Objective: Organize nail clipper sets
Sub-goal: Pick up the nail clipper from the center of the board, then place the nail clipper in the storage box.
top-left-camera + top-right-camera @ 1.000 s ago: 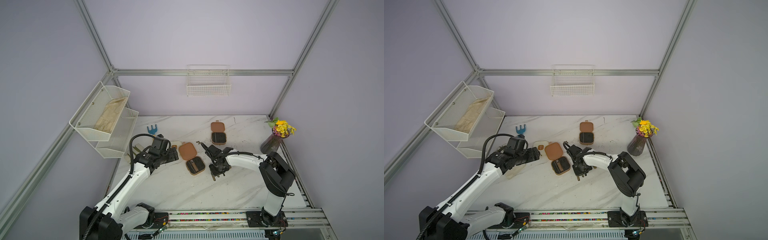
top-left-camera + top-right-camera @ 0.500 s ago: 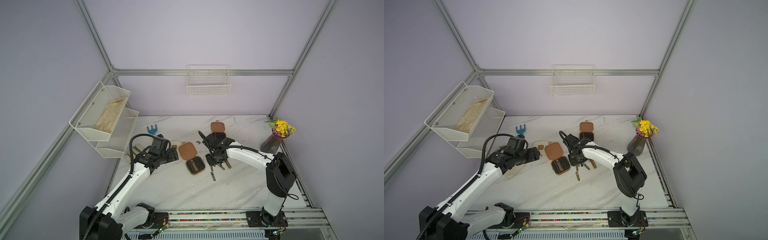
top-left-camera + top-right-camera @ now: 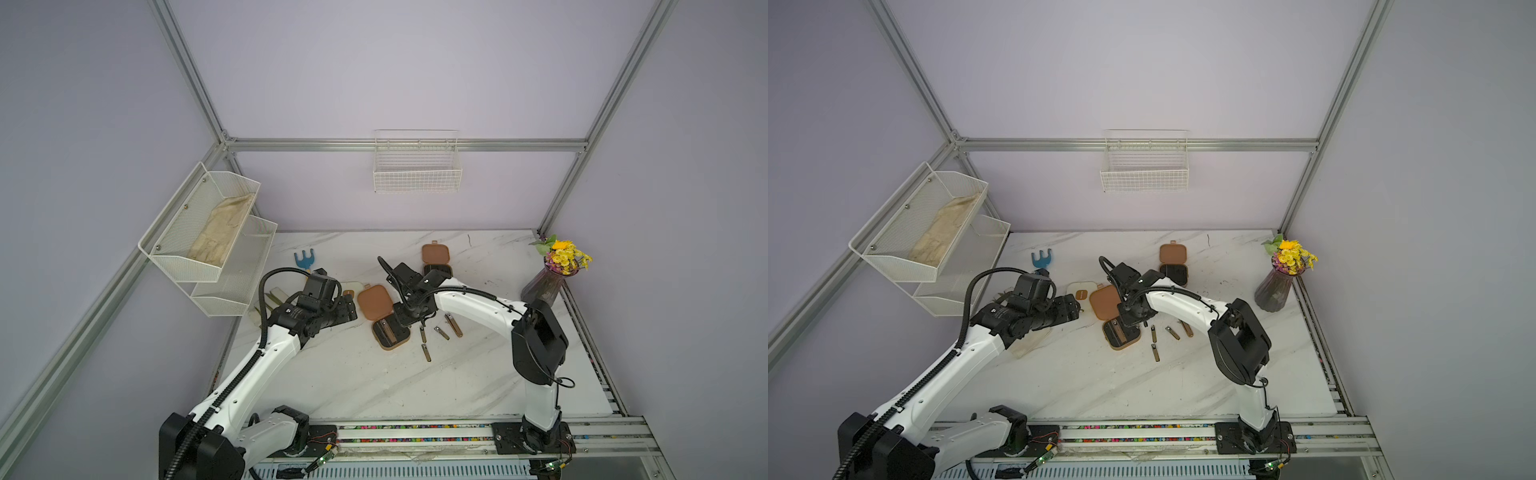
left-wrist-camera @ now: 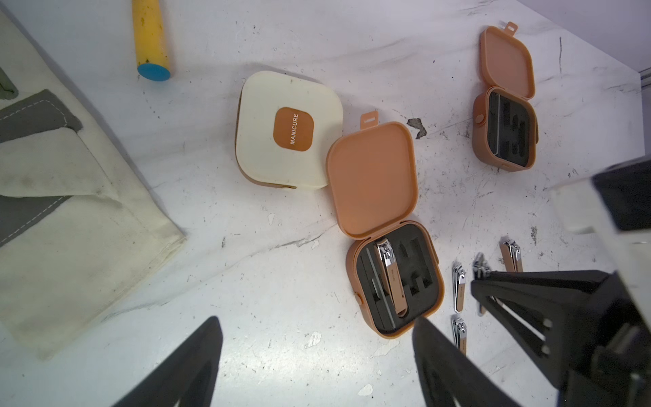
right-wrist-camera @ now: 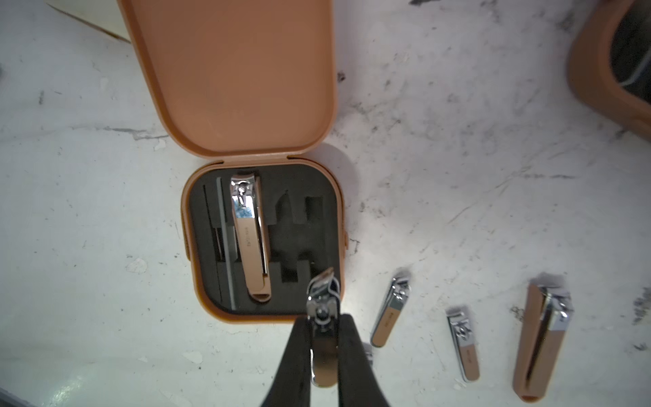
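Pointing at case (image 5: 246,105), clipper (image 5: 324,363) along right claw (image 5: 324,320)

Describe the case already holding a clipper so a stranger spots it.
On the marble table, find the shut cream case. The brown case right beside it lies open, by the small clipper in the right tool. Unlike the other open brown case nearer the back wall, its black lining holds a bronze clipper.
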{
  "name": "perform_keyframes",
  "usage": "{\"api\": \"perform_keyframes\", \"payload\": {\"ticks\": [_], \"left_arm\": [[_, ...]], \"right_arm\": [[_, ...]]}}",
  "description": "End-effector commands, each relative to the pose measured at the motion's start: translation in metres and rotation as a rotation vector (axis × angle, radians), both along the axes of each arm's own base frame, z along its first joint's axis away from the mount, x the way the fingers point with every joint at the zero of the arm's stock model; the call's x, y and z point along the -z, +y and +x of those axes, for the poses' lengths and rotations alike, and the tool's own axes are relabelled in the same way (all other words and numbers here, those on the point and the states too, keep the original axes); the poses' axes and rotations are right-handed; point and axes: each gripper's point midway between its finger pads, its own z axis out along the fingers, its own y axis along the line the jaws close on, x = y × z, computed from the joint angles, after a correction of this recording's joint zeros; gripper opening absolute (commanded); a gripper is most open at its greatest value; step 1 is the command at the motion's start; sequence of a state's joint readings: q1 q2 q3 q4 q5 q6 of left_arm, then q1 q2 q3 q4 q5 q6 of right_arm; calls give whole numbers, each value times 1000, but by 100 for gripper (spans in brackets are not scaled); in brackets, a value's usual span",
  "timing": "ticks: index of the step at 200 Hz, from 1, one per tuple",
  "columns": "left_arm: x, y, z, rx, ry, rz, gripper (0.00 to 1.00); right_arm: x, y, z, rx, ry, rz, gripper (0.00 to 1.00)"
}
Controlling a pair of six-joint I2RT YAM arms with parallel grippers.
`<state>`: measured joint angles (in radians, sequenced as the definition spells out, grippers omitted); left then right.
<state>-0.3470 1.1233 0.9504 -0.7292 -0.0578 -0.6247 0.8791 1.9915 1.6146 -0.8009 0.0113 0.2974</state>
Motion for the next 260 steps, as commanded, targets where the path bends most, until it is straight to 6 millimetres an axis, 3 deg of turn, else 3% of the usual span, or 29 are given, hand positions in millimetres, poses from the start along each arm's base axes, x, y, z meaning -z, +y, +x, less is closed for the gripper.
{"api": "perform_keyframes", "payload": {"ticks": [1,49,143,260], "left_arm": [[-2,0,1,3,-20,-13,84],[1,1,-1,2,-17,-11,84],[1,2,-2,-1,-21,-10,84],[1,4,-3,-4,-26,-1,84]], "right_arm": [[6,10,-1,25,-13,-28,3],[27,16,-1,50,-9,-63,3],[34,20,10,29,-31,-104,3],[59,19,6,-21,4,-153,3]]}}
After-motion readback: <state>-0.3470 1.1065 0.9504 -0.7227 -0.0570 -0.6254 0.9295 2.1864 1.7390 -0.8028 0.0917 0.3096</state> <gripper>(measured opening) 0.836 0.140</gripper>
